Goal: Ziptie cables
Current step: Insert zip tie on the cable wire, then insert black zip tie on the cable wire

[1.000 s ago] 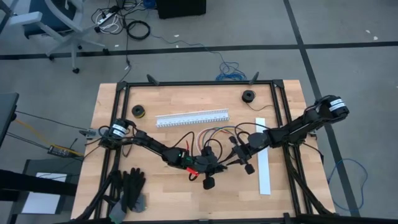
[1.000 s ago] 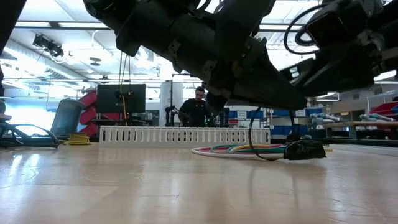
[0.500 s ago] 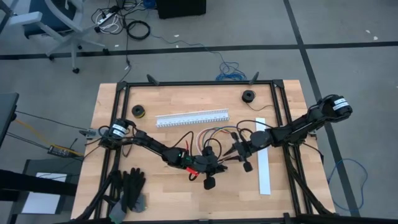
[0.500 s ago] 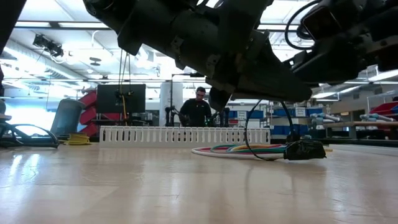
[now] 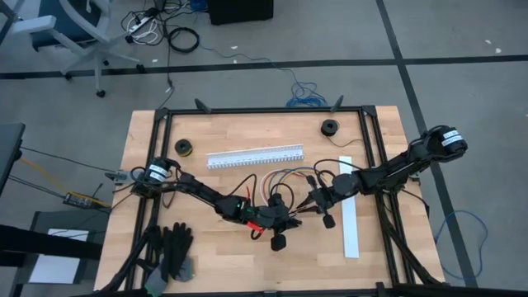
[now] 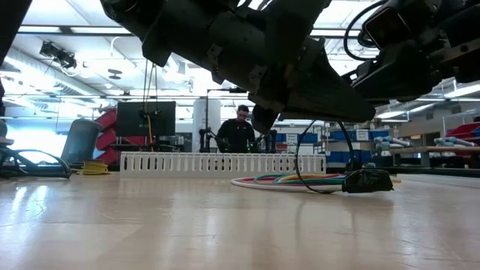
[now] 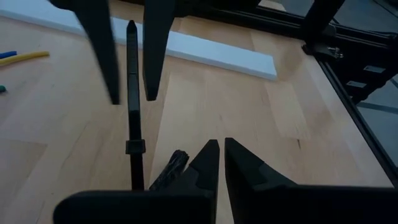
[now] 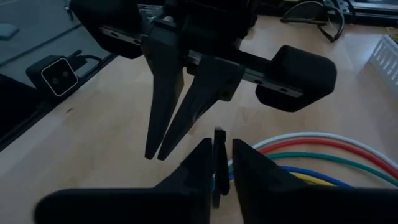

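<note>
On the left of the desk a pair of black gloves lies near the front edge, and a small yellow-and-black spool sits toward the back. The left arm reaches in from the left side, its left gripper low over the middle of the desk with its jaws closed tip to tip; in the left wrist view a thin black zip tie stands upright just beside those fingers. Behind the arms a long white slotted channel lies across the desk. The cables, red, green, blue, yellow and white, curve in a loop on the desk between that channel and the two grippers, and the low view shows them lying flat with a dark plug end on the wood. The right gripper meets the left one from the right, its jaws slightly open and closing around the upright black zip tie, with the coloured cables just beyond. Farther right a flat white strip lies on the desk and a black spool sits near the back edge. A person stands in the room behind
</note>
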Robot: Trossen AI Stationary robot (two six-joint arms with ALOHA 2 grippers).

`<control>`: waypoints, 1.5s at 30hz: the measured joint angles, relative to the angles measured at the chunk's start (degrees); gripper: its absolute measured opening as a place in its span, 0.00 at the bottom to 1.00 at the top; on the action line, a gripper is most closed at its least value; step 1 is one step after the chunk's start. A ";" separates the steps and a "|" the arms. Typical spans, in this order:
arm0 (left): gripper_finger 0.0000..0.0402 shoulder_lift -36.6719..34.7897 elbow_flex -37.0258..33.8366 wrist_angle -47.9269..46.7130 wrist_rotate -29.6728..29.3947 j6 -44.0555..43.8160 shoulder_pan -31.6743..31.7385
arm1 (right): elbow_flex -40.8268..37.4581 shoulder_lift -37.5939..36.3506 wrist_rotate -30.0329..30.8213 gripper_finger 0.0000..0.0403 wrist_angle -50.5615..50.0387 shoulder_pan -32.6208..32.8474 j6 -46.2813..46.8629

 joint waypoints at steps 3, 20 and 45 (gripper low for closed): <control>0.00 0.00 0.00 0.02 -0.09 -0.02 0.00 | 0.00 0.00 -0.28 0.02 -0.07 0.00 -0.71; 0.01 0.00 0.00 3.35 -0.61 -1.40 0.00 | 0.00 0.00 -0.33 0.00 -0.76 -0.24 0.56; 0.23 -5.46 0.03 -0.94 -6.33 -1.47 -1.05 | 0.00 0.00 -0.23 0.00 -0.96 -0.20 2.61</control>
